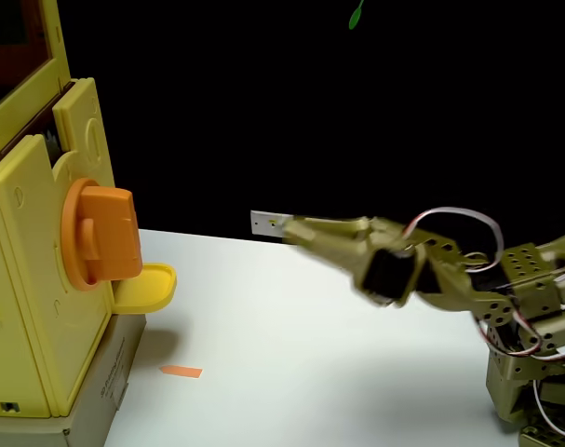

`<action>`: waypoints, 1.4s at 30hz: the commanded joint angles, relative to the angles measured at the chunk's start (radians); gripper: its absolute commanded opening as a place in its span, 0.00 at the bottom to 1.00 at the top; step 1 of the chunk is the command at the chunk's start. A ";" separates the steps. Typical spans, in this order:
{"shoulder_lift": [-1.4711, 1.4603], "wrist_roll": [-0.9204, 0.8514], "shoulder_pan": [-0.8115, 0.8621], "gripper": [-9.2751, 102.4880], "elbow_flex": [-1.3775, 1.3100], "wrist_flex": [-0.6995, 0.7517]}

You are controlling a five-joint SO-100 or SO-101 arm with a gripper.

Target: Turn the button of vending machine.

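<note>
Black backdrop behind everything, with a small green leaf-like shape (356, 15) high up near the top edge. White table (310, 354) below, bare except for a small orange strip (181, 372) lying flat on it.

Olive-green arm (468, 279) at the right of the fixed view, stretched out low and nearly level over the table, base joints stacked at the far right with red and white wires looping above the wrist. Hand (296, 229) pointing left, blurred, fingers tapering toward a tip; whether together or apart cannot be told through the blur. Nothing seen clamped in it. A pale flat bar (266, 223) just at the hand's tip, against the black.

Well apart from the hand, straight out ahead of its tip: the vending machine (31, 279), pale yellow and boxy, standing on a grey-beige base (105, 382) at the table's left edge. The button (100, 235), orange, on the machine's face turned toward the hand, a round disc with a thick blocky handle standing roughly upright and jutting out. Roughly level with the hand, no contact. Just below the button, a rounded yellow tray (147, 287) sticking out toward the arm. Red-framed window (21, 42) at the machine's top. Orange strip on the table lower than the hand, between tray and arm, nearer the machine.
</note>
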 commanded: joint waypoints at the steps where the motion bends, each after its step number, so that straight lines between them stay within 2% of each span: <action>1: -0.086 -0.005 0.017 0.18 -0.026 -0.037; 4: -0.195 -0.046 0.044 0.20 -0.069 -0.077; 12: -0.485 -0.080 0.097 0.26 -0.360 0.144; 17: -0.655 -0.064 0.120 0.27 -0.555 0.204; 27: -0.877 -0.002 0.213 0.30 -0.816 0.253; 42: -0.988 0.083 0.210 0.36 -0.999 0.272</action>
